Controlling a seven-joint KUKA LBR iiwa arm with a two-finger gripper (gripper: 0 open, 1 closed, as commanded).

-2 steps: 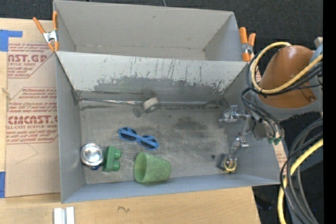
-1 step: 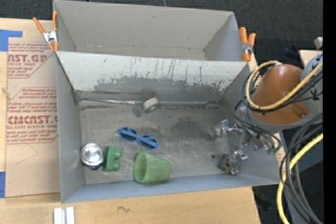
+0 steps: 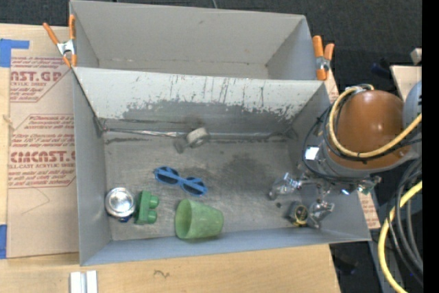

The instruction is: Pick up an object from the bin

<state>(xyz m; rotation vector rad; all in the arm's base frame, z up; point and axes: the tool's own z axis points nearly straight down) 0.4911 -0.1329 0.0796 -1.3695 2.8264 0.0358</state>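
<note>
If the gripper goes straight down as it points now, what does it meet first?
Probably the bin floor at the view's lower right. A small dark-and-yellow thing lies close under the gripper; depth is unclear, so it may touch that first.

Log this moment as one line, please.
tool: at bin right near corner | holding: cannot tell | green cup: on its side, near middle | blue piece, green block, silver cap: near left
</note>
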